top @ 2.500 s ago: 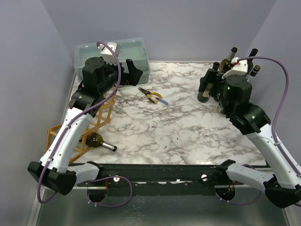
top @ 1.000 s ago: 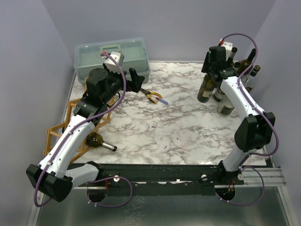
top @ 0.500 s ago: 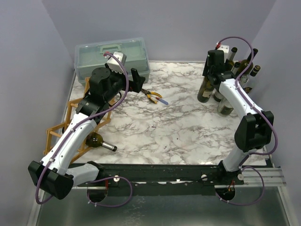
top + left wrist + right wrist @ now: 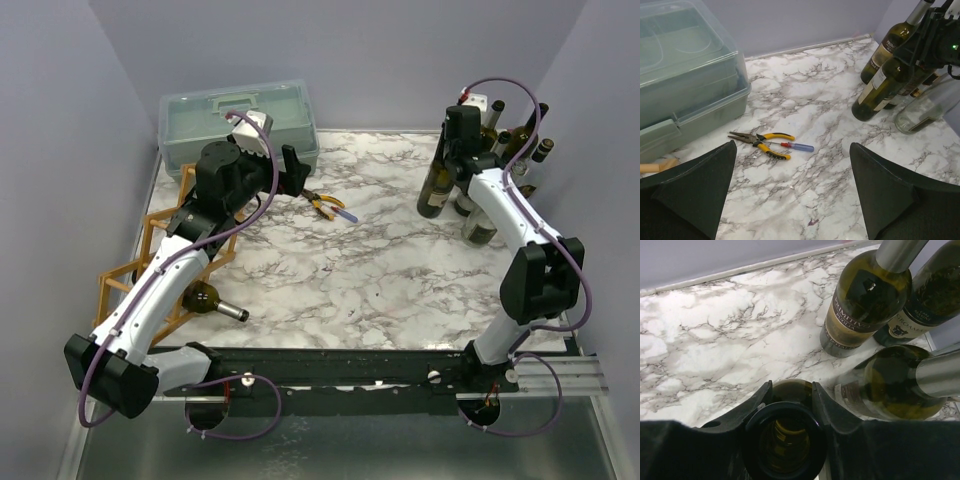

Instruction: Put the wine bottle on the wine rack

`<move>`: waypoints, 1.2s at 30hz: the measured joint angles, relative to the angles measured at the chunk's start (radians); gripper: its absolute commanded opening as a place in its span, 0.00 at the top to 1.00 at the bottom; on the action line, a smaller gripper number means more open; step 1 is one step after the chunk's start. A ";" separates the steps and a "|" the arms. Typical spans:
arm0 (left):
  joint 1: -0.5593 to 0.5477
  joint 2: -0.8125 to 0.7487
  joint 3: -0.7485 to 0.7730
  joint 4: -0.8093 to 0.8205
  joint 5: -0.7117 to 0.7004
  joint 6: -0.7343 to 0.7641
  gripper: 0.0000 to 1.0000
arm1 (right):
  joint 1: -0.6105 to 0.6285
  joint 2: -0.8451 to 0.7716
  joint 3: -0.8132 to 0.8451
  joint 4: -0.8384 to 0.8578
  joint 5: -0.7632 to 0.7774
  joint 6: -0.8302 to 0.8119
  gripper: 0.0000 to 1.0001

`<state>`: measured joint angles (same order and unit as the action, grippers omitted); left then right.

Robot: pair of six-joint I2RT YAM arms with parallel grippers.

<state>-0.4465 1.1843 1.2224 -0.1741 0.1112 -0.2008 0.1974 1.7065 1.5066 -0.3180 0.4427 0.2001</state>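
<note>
Wine rack [image 4: 150, 250] stands at the left edge of the bench [image 4: 380, 260], one bottle [image 4: 208, 298] lying in its bottom row. Left fingers [image 4: 690, 190] spread wide, holding nothing, above pliers [image 4: 762, 140] near the toolbox [image 4: 685, 90]. Far right: right fingers [image 4: 832, 410] clamped round the neck of the wine bottle [image 4: 434, 192], which is tilted, beside other bottles [image 4: 480, 225] and well apart from the rack.
</note>
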 measured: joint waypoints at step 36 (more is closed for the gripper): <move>-0.288 0.256 0.051 -0.106 -0.052 0.072 0.01 | 0.001 -0.330 -0.537 0.262 -0.996 0.572 0.99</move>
<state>-0.7349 1.4399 1.2736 -0.2798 0.0589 -0.1287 0.1982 1.3769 0.9699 -0.0563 -0.5529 0.7719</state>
